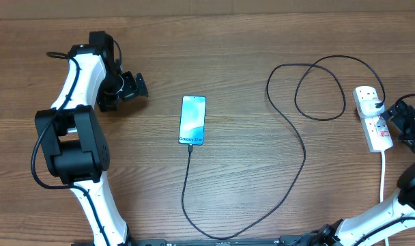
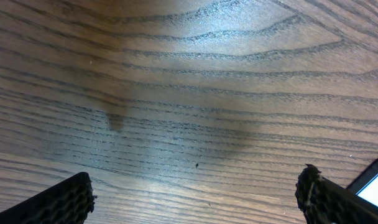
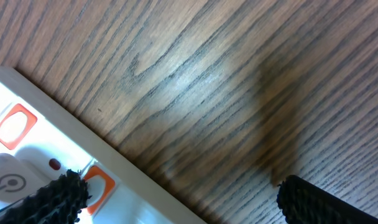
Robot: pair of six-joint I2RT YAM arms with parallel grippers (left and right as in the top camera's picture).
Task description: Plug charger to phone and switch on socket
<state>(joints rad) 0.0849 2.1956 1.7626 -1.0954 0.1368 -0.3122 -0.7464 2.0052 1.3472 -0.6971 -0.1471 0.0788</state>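
Right pincer (image 1: 396, 117) gapes wide at edge of socket (image 1: 371, 121).

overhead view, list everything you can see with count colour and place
table: one, brown wood, under everything
phone: one, light blue lit screen, table centre
charger: one, black, loops from the phone's lower end to the socket
socket: one, white with red switches, right edge
left arm: one, white and black, left of the phone, jaws open over bare wood
right arm: one, white and black, lower right, jaws open beside the socket
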